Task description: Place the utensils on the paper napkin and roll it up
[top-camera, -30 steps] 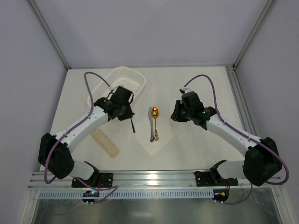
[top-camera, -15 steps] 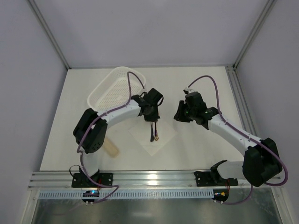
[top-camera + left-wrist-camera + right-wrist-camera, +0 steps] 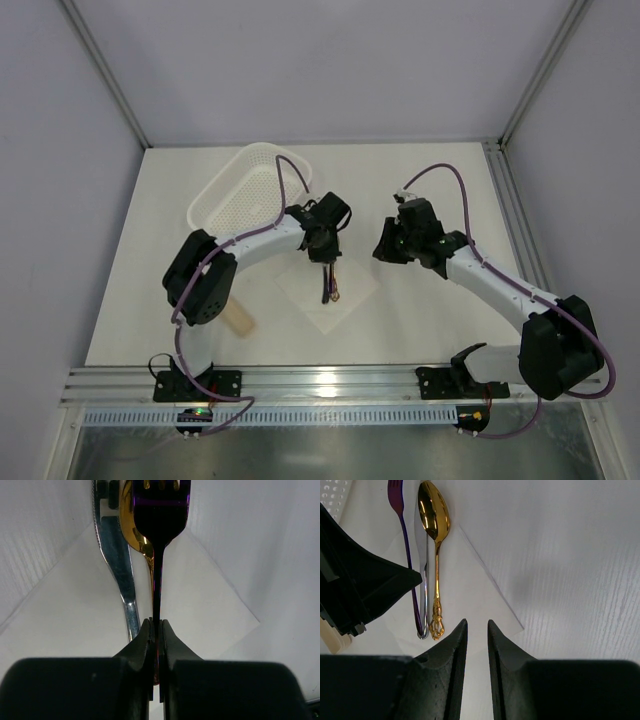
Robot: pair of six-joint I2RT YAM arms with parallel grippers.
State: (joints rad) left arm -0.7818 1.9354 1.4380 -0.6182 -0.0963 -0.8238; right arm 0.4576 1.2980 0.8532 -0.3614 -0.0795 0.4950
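The white paper napkin lies mid-table as a diamond. On it lie a gold spoon and a grey-silver knife, side by side. My left gripper is over the napkin, shut on the thin handle of the dark purple fork. The fork's head points away, just above the gold spoon and next to the silver knife. In the right wrist view the fork runs along the left of the silver knife. My right gripper hovers beside the napkin's right corner, slightly open and empty.
A white perforated basket stands at the back left, just behind the left arm. A flat beige slab lies at the front left near the left arm's base. The left gripper's black body fills the left of the right wrist view.
My left arm has swung right from beside the basket to over the napkin, carrying the fork to the spoon and knife. The right gripper has barely moved.
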